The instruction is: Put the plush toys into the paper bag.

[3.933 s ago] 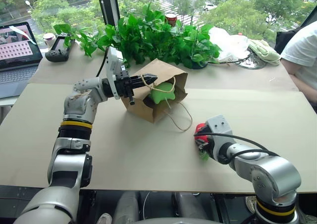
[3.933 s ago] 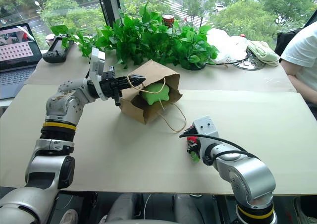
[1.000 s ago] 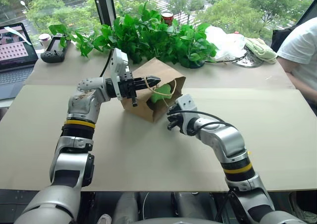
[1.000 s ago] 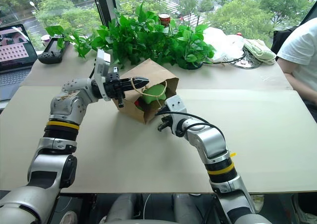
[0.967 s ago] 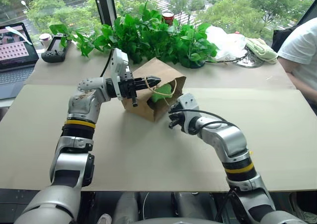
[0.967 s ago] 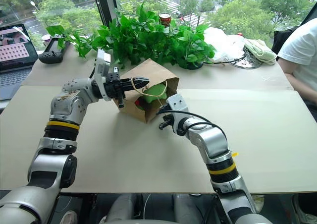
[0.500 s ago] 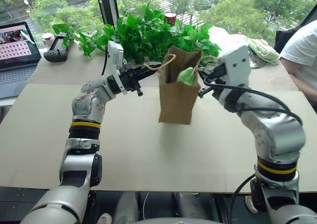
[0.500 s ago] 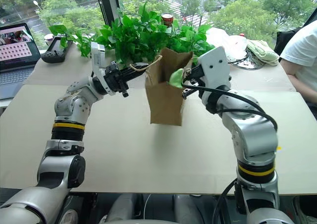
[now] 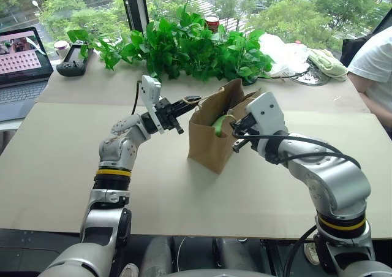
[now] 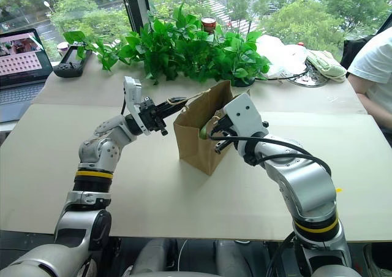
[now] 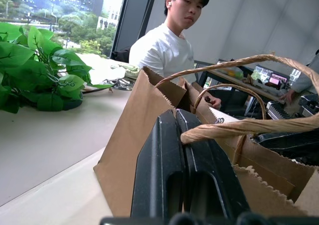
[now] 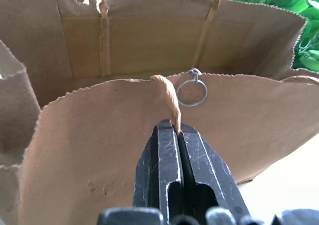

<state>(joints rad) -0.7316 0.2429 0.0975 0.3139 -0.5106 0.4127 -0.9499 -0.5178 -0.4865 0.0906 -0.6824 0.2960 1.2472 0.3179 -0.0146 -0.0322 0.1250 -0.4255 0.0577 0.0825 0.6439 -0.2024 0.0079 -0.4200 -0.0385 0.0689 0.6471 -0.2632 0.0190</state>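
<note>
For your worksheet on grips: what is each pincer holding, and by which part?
Both hold the bag by its handles: left pincer on one handle, right pincer on the other.

One paper bag (image 9: 211, 139) stands on the one table (image 9: 61, 160), with two cord handles, one pinched by each of the two grippers, the left gripper (image 9: 191, 99) and the right gripper (image 9: 234, 132). One light green plush toy (image 9: 218, 124) shows at the bag's mouth; whether a second toy lies inside cannot be told. At the far edge there is one row of leafy plants (image 9: 184, 44), one red-lidded can (image 9: 212, 23), one white plastic bag (image 9: 282, 51), one laptop (image 9: 23, 62) at far left and one handheld controller (image 9: 73, 59) beside it. One person (image 9: 373, 62) sits at far right.
</note>
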